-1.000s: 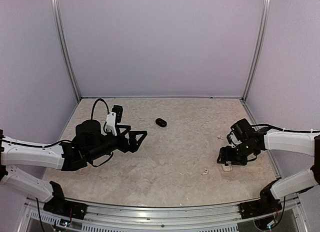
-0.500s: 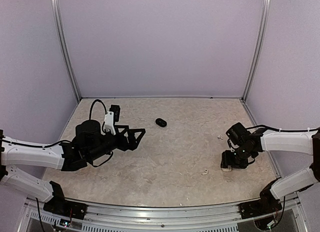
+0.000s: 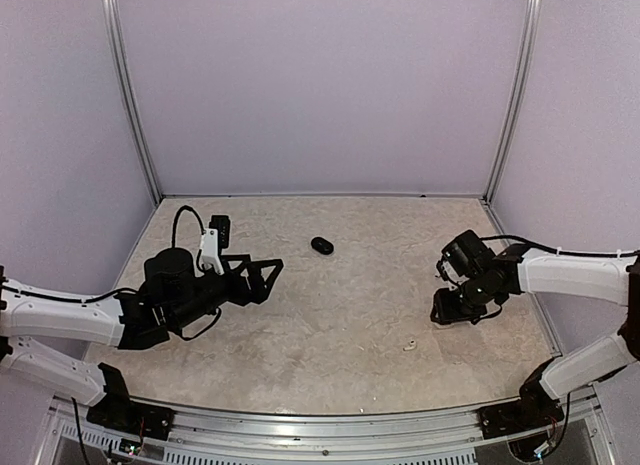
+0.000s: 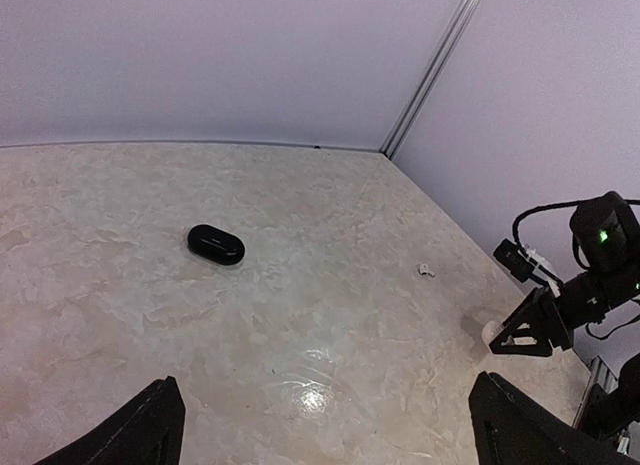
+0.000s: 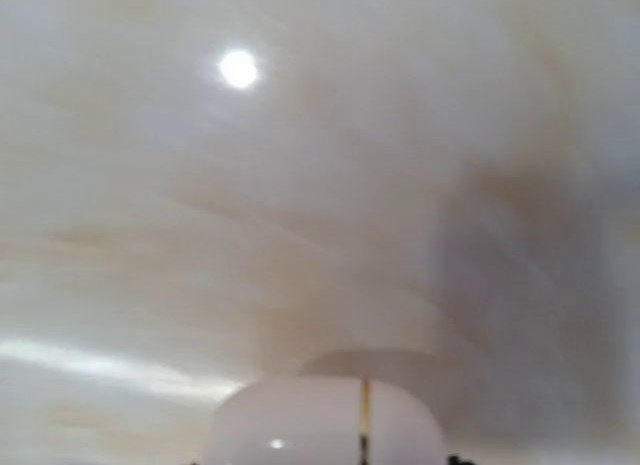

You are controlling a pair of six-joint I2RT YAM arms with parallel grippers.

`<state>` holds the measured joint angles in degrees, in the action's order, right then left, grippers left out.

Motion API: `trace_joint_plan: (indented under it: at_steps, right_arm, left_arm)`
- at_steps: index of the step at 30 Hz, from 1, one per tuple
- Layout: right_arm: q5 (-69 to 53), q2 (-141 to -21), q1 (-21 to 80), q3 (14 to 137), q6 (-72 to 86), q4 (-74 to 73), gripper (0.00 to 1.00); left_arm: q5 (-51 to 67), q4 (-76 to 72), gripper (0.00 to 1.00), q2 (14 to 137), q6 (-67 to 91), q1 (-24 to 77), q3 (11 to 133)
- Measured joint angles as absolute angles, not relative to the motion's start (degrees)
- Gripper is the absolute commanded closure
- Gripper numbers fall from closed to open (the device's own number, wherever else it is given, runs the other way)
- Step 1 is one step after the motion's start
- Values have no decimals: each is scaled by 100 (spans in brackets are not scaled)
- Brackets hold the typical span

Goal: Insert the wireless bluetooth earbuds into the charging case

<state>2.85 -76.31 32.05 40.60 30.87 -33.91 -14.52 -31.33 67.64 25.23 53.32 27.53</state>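
Note:
A white charging case (image 5: 325, 420) fills the bottom of the blurred right wrist view, sitting between the jaws with its seam upright. My right gripper (image 3: 452, 310) is shut on it just above the table at the right; in the left wrist view the white case (image 4: 490, 330) peeks out beside those fingers. One white earbud (image 3: 408, 345) lies on the table in front of that gripper, and another white earbud (image 4: 425, 270) lies further back. My left gripper (image 3: 265, 275) hovers open and empty at the left, its fingertips (image 4: 150, 425) wide apart.
A closed black oval case (image 3: 321, 245) lies mid-table towards the back, also in the left wrist view as the black case (image 4: 216, 245). Lilac walls with metal corner posts (image 3: 505, 95) enclose the marbled tabletop (image 3: 340, 305).
The right gripper has closed on the white case and moved it left and back from its spot. The left arm has drifted slightly left.

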Motion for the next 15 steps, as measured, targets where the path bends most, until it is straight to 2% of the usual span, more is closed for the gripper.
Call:
trace_joint_plan:
  at_steps: [8, 15]
  right_arm:
    - [812, -7618, 4471, 5293, 1828, -2987, 62]
    - [1404, -7640, 5728, 5817, 558, -2403, 60]
  left_arm:
    - [-1061, -2956, 2, 6692, 2545, 5203, 2777]
    - [23, -3011, 12, 6862, 2554, 5144, 2858]
